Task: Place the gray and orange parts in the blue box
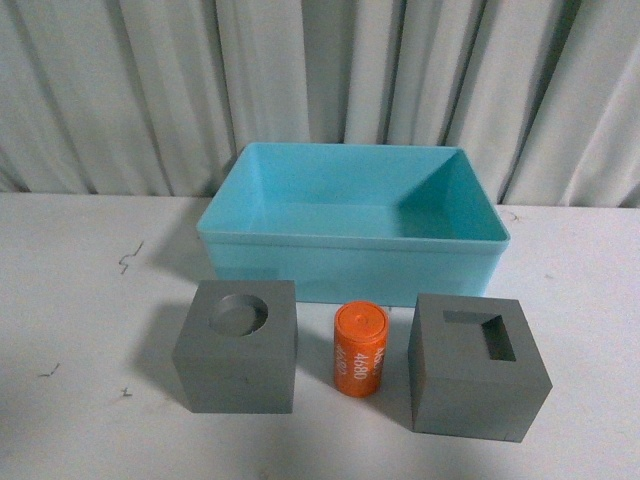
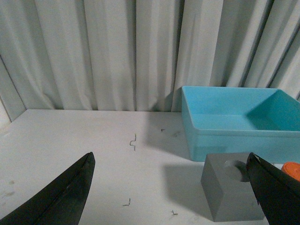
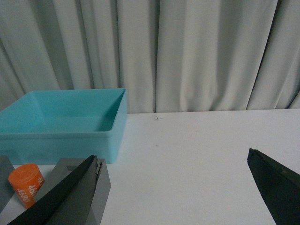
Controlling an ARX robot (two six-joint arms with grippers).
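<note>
Both grippers were seen released, the fingers spread wide with nothing held between them. None of the three parts was yet in the blue box (image 1: 350, 272). Ahead of the left gripper (image 2: 171, 156), the gray cube with the round hole (image 2: 229, 192) sat on the table (image 2: 70, 136), not centred in the gap but off toward the inner finger, whose tip partly covered it; the box lay just beyond it. Ahead of the right gripper (image 3: 172, 155), the gray cube with the rectangular hole (image 3: 104, 185) was likewise offset, largely hidden behind the inner finger, with the orange cylinder (image 3: 26, 183) further out past that finger. In the front view the cylinder was shown standing between the two cubes, apart from both, its long axis upright. The left arm was judged nearer to the round-hole cube and the right arm nearer to the rectangular-hole cube. For either cube, a sideways shift inward was judged necessary before the fingers could be brought around it. From there the carry to the box would be forward, over its near wall.
</note>
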